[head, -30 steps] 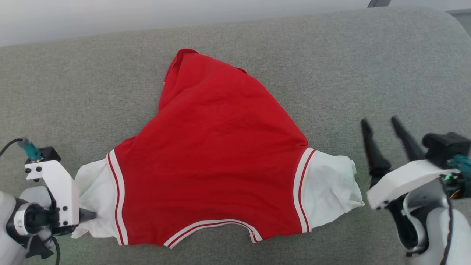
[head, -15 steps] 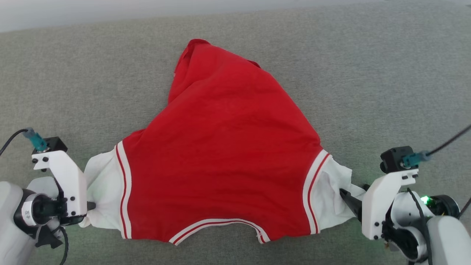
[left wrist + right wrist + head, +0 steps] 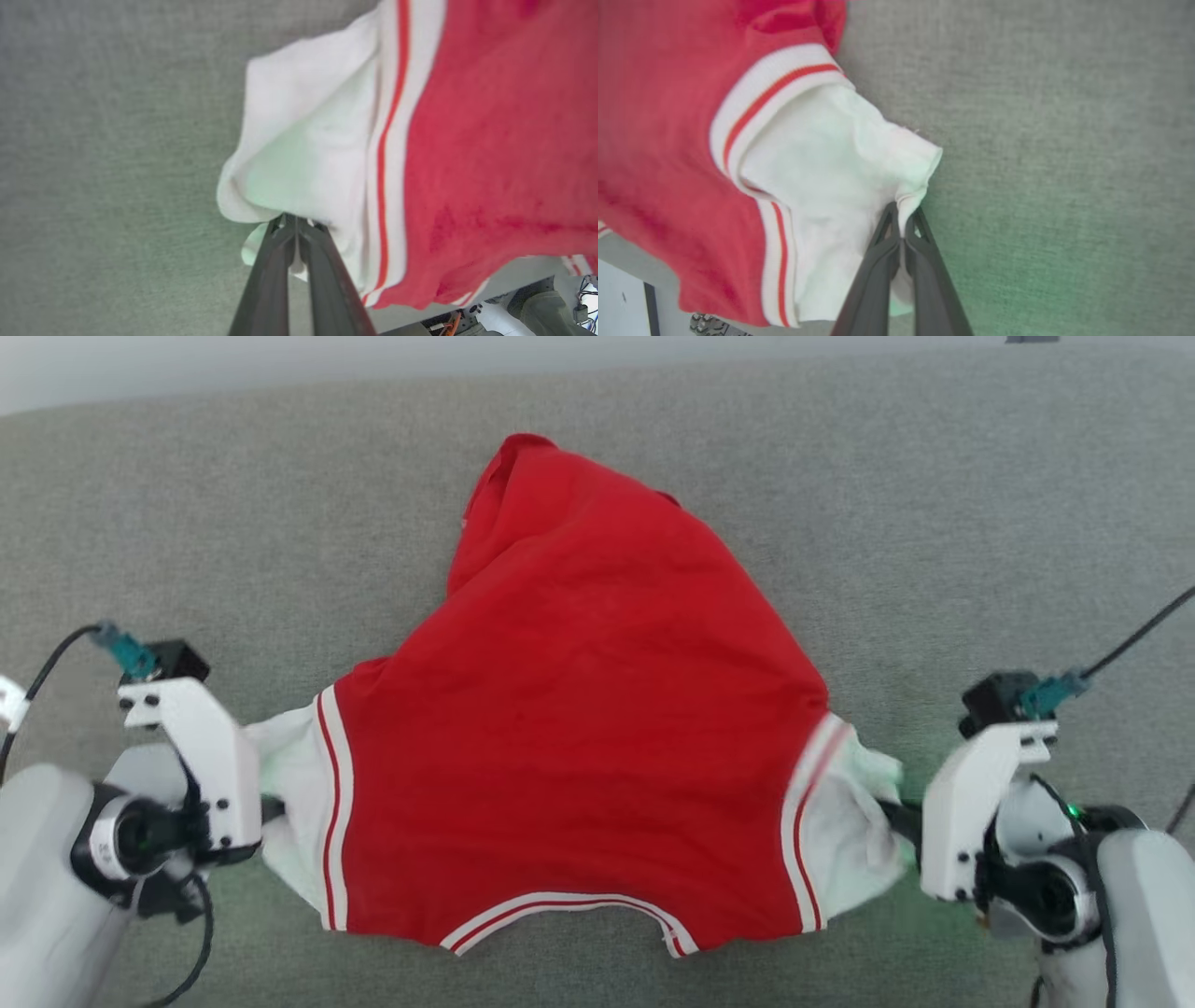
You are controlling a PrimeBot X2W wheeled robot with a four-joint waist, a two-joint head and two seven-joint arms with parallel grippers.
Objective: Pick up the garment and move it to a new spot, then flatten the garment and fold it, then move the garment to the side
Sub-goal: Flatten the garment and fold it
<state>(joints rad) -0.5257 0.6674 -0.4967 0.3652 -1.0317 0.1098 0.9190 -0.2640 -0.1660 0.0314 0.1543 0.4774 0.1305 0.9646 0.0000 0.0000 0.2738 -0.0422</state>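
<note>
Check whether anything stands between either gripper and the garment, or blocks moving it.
Nothing visible does: left gripper and right gripper each pinch a white sleeve end of the garment; the grey upholstery around it shows no obstacle.

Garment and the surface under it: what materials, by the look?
The garment: soft matte knit, likely cotton jersey; it drapes and creases at the white sleeves. The surface: grey matte woven fabric, upholstery-like; fine flecked weave shows.

garment (image 3: 597, 709) | red, white sleeve ends, striped trim | spread out, sleeves pulled sideways
</note>
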